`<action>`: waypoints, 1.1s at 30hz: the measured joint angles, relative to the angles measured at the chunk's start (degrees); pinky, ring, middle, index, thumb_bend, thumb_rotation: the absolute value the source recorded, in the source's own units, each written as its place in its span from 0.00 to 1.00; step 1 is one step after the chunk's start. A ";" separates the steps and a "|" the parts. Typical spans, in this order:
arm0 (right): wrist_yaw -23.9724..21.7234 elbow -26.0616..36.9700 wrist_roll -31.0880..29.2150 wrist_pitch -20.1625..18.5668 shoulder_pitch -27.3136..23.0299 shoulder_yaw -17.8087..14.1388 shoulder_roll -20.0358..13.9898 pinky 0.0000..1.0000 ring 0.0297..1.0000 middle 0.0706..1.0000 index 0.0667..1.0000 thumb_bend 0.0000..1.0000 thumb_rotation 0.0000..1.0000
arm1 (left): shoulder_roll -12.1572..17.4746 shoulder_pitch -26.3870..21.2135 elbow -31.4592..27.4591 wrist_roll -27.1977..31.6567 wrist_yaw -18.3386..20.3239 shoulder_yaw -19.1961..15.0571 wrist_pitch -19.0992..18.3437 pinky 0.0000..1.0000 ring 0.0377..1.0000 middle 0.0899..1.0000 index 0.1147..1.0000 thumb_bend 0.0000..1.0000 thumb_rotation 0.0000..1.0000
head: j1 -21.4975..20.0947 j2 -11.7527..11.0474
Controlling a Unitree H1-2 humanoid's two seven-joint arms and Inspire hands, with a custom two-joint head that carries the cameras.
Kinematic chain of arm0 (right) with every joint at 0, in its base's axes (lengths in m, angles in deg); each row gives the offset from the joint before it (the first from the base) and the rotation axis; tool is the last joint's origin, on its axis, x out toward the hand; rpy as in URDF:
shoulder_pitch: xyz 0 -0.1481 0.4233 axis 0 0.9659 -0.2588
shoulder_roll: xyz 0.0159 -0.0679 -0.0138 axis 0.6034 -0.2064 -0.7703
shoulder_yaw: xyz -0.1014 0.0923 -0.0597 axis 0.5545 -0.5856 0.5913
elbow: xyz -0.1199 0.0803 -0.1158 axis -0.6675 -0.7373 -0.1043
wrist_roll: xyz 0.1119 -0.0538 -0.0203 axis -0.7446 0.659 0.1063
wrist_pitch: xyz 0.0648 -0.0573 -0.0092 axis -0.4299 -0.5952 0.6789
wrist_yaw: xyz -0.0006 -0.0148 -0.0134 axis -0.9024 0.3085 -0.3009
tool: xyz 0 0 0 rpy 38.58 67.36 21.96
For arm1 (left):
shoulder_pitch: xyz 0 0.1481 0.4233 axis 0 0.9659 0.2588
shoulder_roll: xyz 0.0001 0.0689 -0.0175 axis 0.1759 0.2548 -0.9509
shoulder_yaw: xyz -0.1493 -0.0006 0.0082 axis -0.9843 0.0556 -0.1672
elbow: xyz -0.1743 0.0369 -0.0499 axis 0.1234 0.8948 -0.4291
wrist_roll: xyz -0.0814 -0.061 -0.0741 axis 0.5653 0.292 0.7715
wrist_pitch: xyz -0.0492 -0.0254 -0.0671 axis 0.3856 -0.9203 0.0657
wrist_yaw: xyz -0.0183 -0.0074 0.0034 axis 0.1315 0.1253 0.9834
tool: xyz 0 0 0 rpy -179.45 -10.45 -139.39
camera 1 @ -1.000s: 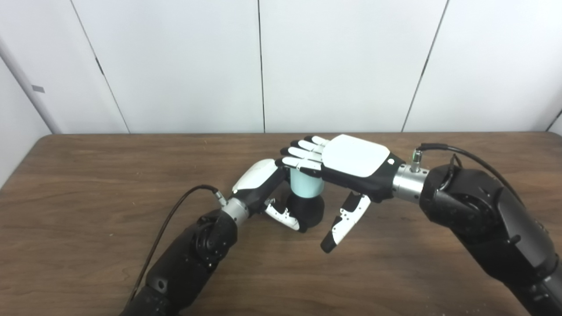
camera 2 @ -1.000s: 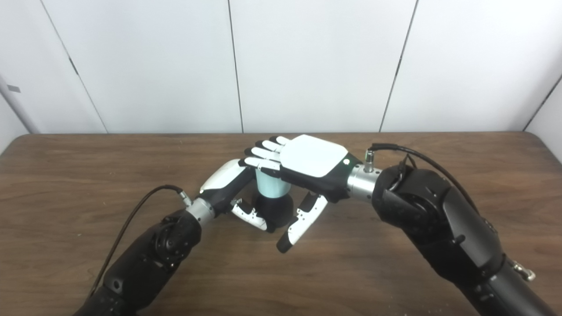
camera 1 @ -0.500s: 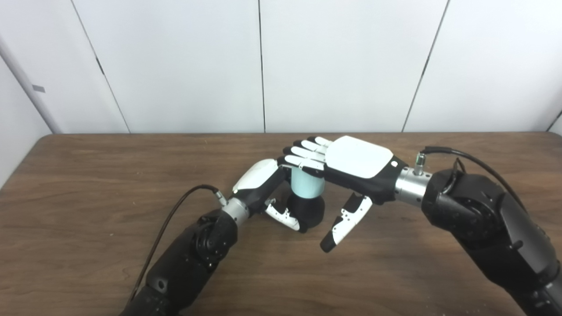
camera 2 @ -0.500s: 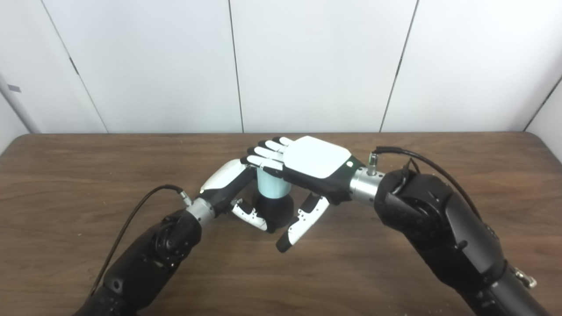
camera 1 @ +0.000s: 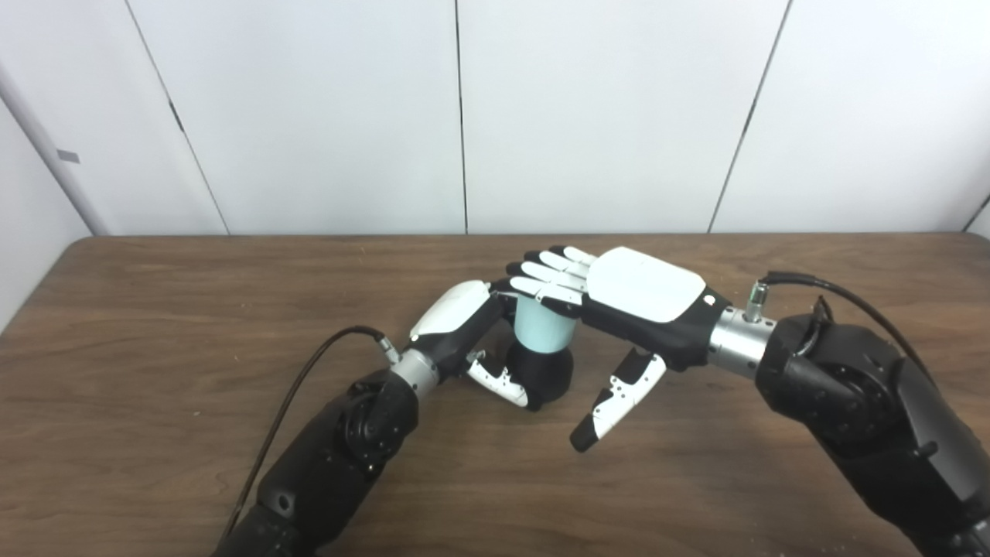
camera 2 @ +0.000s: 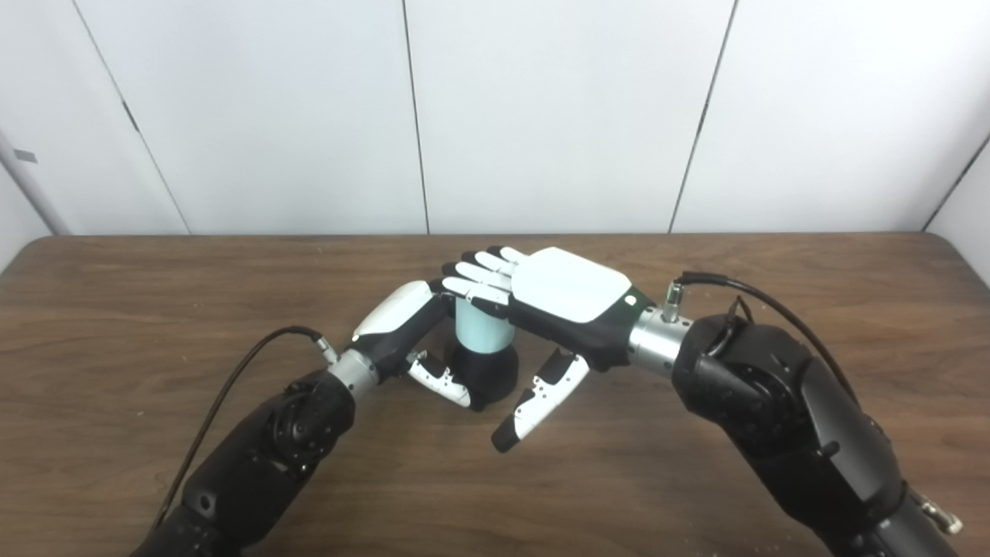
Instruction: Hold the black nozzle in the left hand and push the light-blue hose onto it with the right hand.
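I see my left hand (camera 1: 464, 329) wrapped around the black nozzle (camera 1: 545, 371) standing on the tabletop (camera 1: 155, 309). The light-blue hose (camera 1: 543, 329) sits upright on it. My right hand (camera 1: 619, 302) lies flat atop the hose, fingers spread, gripping nothing.

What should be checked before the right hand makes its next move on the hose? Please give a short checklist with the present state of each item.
1. Left hand closed around the black nozzle: ok.
2. Nozzle standing on the table: ok.
3. Light-blue hose upright on top of the nozzle: ok.
4. Right hand flat above the hose, fingers spread over its top: ok.
5. Fingers touching the hose top: cannot tell.
6. Hose fully seated on the nozzle: cannot tell, the joint's depth is hidden.
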 measured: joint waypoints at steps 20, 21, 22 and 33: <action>-0.01 -0.31 0.70 0.32 -1.43 2.04 -0.18 1.00 1.00 1.00 0.97 0.77 0.72 | 0.15 -0.02 0.01 -0.02 0.11 0.14 0.00 1.00 0.64 0.47 0.40 0.52 0.00 | -0.18 0.26; -0.01 -0.47 0.72 0.32 -1.62 2.22 -0.18 1.00 1.00 1.00 0.97 0.77 0.72 | 0.15 -0.02 0.01 -0.02 0.11 0.14 0.00 1.00 0.64 0.47 0.40 0.52 0.00 | -0.18 0.26; -0.03 -0.55 0.73 0.30 -1.73 2.40 -0.18 1.00 1.00 1.00 0.97 0.77 0.72 | 0.15 -0.03 0.01 -0.02 0.11 0.15 0.00 1.00 0.64 0.47 0.40 0.52 0.00 | -0.09 0.44; -0.97 -0.58 0.70 0.19 -2.54 2.50 -0.41 1.00 1.00 1.00 0.96 0.76 0.68 | 0.22 -0.07 0.01 -0.02 0.20 0.17 0.00 1.00 0.64 0.47 0.40 0.52 0.00 | -0.35 0.18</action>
